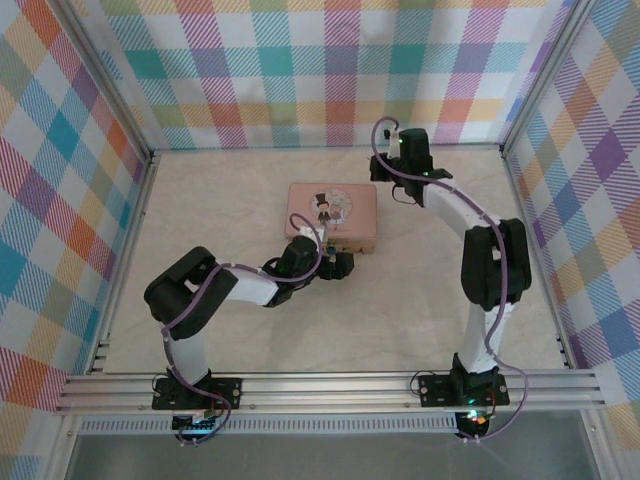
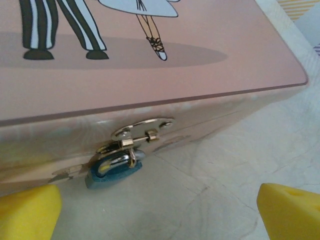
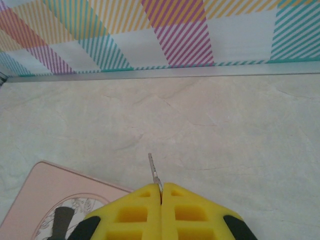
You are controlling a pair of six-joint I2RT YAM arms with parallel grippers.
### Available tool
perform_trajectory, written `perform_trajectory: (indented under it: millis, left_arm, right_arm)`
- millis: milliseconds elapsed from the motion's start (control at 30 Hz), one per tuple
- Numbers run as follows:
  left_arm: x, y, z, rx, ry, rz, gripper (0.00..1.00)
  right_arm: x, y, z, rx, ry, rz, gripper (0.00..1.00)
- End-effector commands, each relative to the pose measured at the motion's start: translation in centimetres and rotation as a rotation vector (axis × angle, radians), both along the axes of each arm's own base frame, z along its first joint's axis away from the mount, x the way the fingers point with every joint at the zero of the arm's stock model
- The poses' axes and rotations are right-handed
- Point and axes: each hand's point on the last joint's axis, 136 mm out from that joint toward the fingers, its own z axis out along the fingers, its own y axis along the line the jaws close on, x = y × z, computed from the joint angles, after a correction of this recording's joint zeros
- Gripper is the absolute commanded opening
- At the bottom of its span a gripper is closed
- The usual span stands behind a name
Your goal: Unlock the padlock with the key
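The padlock point(image 2: 107, 176) hangs from the metal hasp point(image 2: 142, 131) on the front wall of the pink tin point(image 2: 165, 65), low and left of centre in the left wrist view. Its blue body rests at the foot of the tin against the bench point(image 2: 215, 185), and its shackle is threaded through the hasp. The left pincer point(image 2: 160, 217) stands wide open, its yellow fingertips point(image 2: 27, 212) in the two lower corners of that view, to either side of the lock without touching it. The right pincer point(image 3: 161, 190) is clamped on the key point(image 3: 154, 172), with only the thin silvery blade poking out between the pads at bottom centre of the right wrist view. In the top view that pincer point(image 1: 372, 159) sits in the upper middle, past the tin's far edge and well apart from the lock. The step in hand looks like steadying the lock. The left pincer would do best to close squarely on the sides of the blue body and leave the keyway free, though I cannot tell which face carries it. The key then needs a slow, straight approach, since so short a hold on so small a blade could easily twist. The bench is pale, smooth and faintly veined like marble, and it is boxed in by bright plaid walls point(image 1: 330, 70) on aluminium rails point(image 1: 330, 385).
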Motion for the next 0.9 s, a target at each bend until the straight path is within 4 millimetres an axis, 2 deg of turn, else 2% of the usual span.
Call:
perform_trajectory:
  millis: [0, 233, 467, 667, 867]
  left_arm:
    - [0.9, -1.4, 1.4, -0.007, -0.120, -0.025, 1.00]
    - [0.9, -3.3, 0.9, -0.001, -0.155, -0.111, 1.00]
    - [0.2, -4.7, 1.7, -0.024, -0.207, -0.208, 0.94]
    - [0.2, -5.5, 2.3, -0.052, -0.226, -0.243, 0.89]
    - [0.5, -5.7, 2.6, -0.095, -0.204, -0.246, 0.76]
  right_arm:
    - [0.9, 0.2, -0.7, -0.030, 0.011, 0.030, 0.00]
    - [1.4, 0.9, -3.3, -0.030, 0.058, 0.062, 0.00]
    - [0.5, 1.6, -5.6, -0.034, 0.098, 0.089, 0.00]
    - [-0.4, 1.8, -6.4, -0.042, 0.113, 0.100, 0.00]
    - [-1.0, 1.6, -6.3, -0.060, 0.108, 0.103, 0.00]
